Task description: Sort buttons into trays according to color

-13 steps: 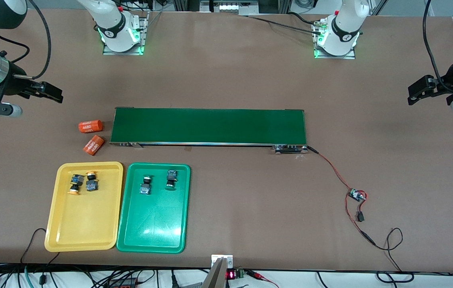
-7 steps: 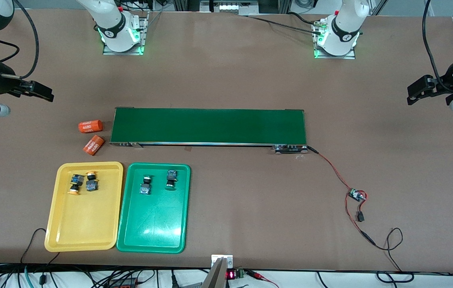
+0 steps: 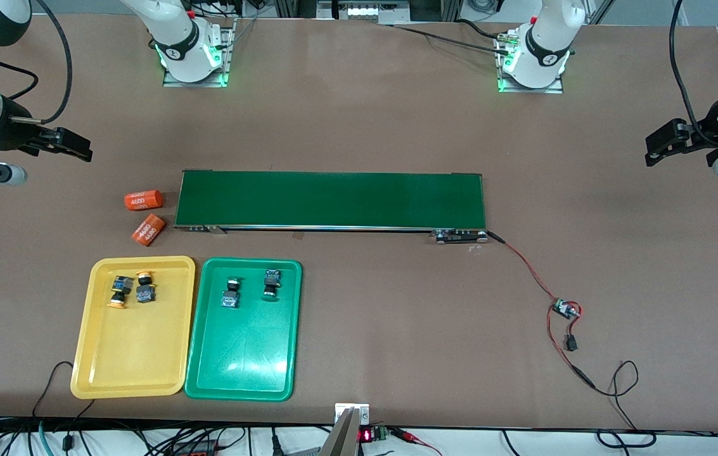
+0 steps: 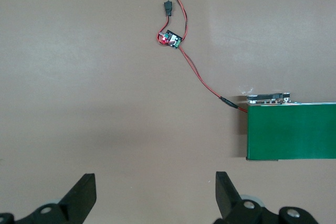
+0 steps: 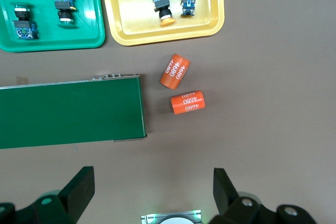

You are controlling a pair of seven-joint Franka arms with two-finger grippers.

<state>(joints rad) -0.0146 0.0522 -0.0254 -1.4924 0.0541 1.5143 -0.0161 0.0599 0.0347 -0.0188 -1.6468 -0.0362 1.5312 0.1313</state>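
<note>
Two buttons with yellow-orange caps (image 3: 119,291) (image 3: 144,288) lie in the yellow tray (image 3: 124,354), at its end toward the belt. Two buttons with green caps (image 3: 230,292) (image 3: 272,284) lie in the green tray (image 3: 241,361) beside it. The right wrist view shows both pairs (image 5: 161,6) (image 5: 64,6) in their trays. My right gripper (image 3: 80,151) (image 5: 152,177) hangs open and empty over bare table at the right arm's end. My left gripper (image 3: 655,149) (image 4: 155,181) waits open and empty over bare table at the left arm's end.
A long dark-green conveyor belt (image 3: 330,199) lies across the middle of the table. Two orange cylinders marked 4680 (image 3: 143,200) (image 3: 148,229) rest by its end, farther from the front camera than the yellow tray. A red wire with a small board (image 3: 564,309) trails from the belt's other end.
My right gripper drifted toward the table's end, then came back a little toward the belt. The left arm, the buttons and the trays have not moved.
</note>
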